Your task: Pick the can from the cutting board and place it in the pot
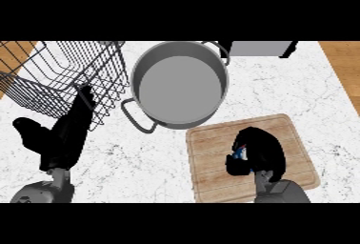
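Right hand fingers curled round can on cutting board; pot upper centre; left hand fingers straight.

Bright, even light from above fills the frame, the white counter shows no glare, only faint soft shadows lie under the pot at upper centre, and the edges look undistorted.

Can almost wholly hidden inside curled right robot hand; only a blue sliver.
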Controlling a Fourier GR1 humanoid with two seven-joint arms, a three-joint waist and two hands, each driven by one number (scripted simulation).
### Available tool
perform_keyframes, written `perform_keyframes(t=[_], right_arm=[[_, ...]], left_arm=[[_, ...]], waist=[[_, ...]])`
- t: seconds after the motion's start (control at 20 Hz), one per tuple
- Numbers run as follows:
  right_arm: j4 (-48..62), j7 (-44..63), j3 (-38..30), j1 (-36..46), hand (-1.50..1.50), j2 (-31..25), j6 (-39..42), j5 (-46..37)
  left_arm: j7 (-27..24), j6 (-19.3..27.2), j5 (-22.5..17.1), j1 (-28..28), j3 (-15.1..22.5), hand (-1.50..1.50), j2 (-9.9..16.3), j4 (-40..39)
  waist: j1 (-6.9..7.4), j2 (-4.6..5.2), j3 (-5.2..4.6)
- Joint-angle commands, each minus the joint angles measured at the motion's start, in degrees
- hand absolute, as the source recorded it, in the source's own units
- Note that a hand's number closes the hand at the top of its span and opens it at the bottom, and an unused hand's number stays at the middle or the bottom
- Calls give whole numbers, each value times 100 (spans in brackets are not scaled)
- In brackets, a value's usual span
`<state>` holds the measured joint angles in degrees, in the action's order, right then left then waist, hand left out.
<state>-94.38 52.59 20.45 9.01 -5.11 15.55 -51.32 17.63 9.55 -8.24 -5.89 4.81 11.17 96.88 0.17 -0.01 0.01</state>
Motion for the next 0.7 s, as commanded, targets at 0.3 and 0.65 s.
perform_keyframes(t=[0.3, 0.65], right_arm=[[1571, -3554, -331, 1604, 150, -1384, 781, 912], [2462, -4233, -599, 2337, 150, -1408, -342, 186]], left_arm=[[-72, 1, 92, -205, 238, 0, -272, -103], [147, -4, 82, -551, -31, 0, -201, -259]], waist=[[198, 87, 11], [20, 20, 1]])
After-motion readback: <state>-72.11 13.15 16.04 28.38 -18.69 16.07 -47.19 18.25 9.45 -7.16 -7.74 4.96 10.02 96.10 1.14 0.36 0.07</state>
